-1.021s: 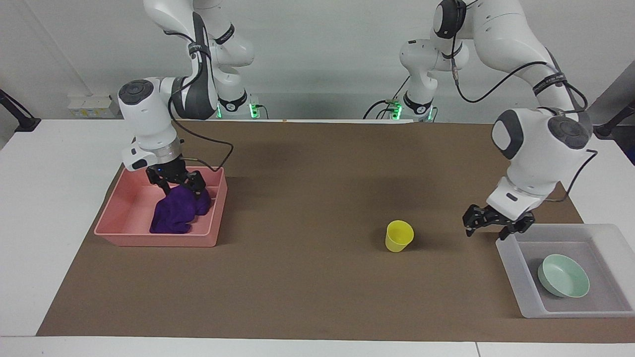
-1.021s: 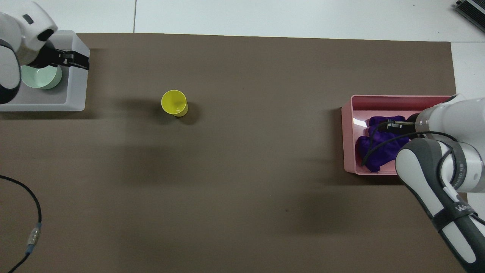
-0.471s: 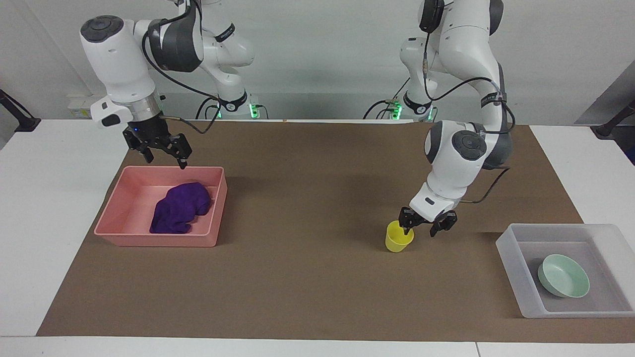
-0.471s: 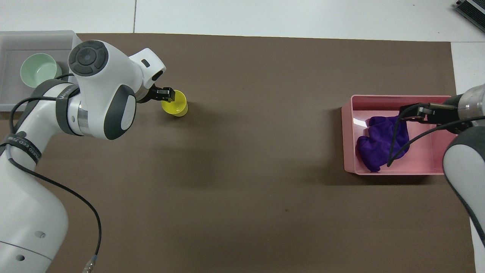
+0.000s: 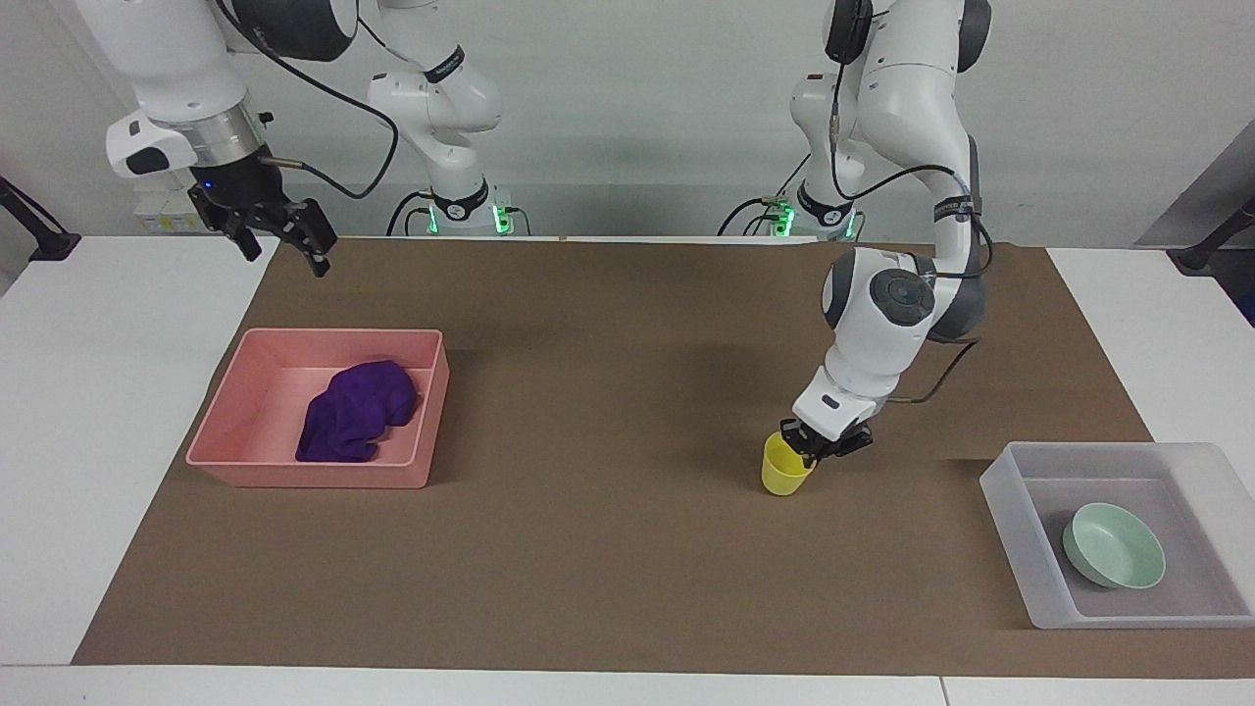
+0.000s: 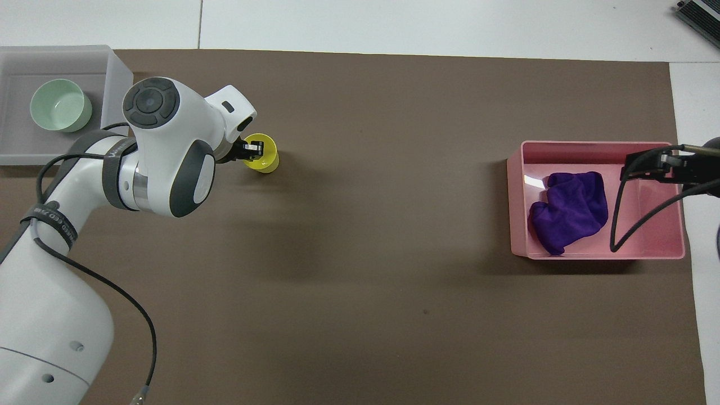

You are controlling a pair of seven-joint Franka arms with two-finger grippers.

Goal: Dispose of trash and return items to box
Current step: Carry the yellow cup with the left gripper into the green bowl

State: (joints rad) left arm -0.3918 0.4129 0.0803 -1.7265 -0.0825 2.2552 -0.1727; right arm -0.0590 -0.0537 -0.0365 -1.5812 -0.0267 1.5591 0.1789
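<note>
Currently, from the facing camera, the left gripper is closed on the rim of the small bright-yellow plastic cup, which stands on the brown mat of the counter. The right gripper hangs spread wide, high over the counter beside the pink opaque tray holding the deep-purple fabric cloth.

From overhead, the cup is near the translucent whitish plastic tray, toward the pink tray; the mint-green round bowl lies in the whitish tray.
</note>
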